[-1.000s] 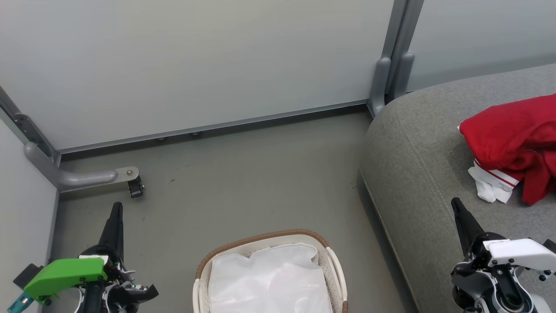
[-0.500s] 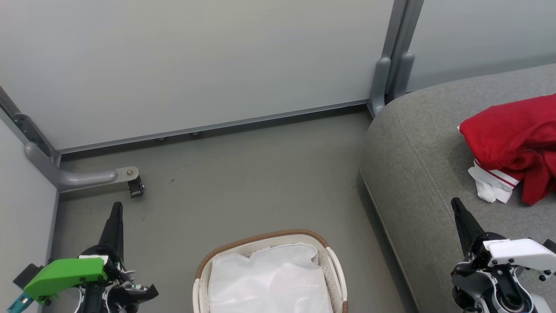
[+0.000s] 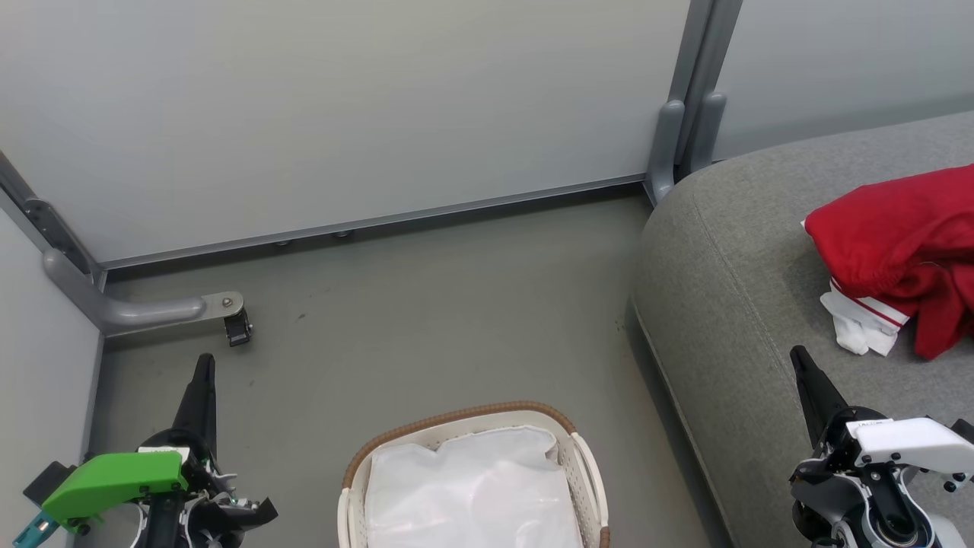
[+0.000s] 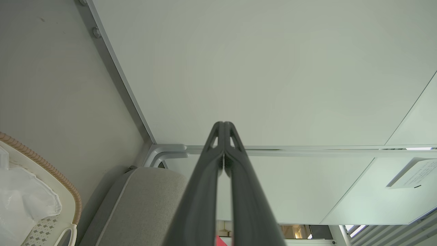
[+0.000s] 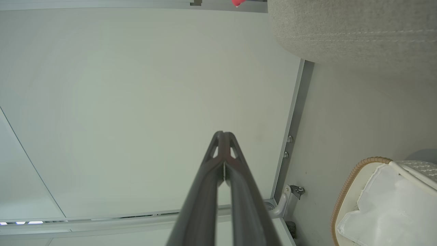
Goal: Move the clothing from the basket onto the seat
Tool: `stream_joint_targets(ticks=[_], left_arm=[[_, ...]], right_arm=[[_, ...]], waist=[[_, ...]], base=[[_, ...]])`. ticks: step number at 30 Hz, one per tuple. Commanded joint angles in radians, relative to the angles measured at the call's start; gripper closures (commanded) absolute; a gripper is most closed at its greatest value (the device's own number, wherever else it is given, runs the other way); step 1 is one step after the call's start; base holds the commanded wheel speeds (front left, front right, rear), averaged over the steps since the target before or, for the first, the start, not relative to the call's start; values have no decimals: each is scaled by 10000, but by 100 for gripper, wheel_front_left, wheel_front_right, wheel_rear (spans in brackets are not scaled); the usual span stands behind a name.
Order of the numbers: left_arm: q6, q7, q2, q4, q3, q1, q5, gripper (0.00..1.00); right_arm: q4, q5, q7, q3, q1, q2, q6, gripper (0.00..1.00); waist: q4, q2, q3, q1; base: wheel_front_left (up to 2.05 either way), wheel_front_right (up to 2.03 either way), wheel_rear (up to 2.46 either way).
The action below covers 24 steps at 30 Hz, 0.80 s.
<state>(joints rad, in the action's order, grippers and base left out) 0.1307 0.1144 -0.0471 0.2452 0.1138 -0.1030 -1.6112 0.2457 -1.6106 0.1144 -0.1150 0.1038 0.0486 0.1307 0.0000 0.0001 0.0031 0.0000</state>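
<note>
Clothing (image 3: 890, 243) lies on seat (image 3: 723, 304); basket (image 3: 456, 417) holds white lining (image 3: 472, 487). Left gripper (image 3: 204, 361), right gripper (image 3: 797, 354): jaws together, empty. Task looks finished; next move, likely none beyond rechecking basket.

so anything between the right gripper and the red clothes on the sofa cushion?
Nothing visible. Only bare grey sofa cushion lies between the shut right gripper and the red clothing, which already rests on that cushion. The visible part of the basket holds white lining.
</note>
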Motion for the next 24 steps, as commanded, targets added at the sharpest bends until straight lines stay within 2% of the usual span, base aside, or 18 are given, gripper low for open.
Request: stream_joint_targets(ticks=[1, 24], left_arm=[[0, 41, -63, -13, 28, -126, -19, 100], [0, 41, -62, -14, 28, -127, -17, 100]], right_arm=[[-32, -40, 32, -14, 86, 26, 0, 100], [-32, -42, 30, -12, 86, 26, 0, 100]], waist=[[0, -1, 0, 0], [0, -1, 0, 0]], base=[[0, 0, 0], [0, 0, 0]])
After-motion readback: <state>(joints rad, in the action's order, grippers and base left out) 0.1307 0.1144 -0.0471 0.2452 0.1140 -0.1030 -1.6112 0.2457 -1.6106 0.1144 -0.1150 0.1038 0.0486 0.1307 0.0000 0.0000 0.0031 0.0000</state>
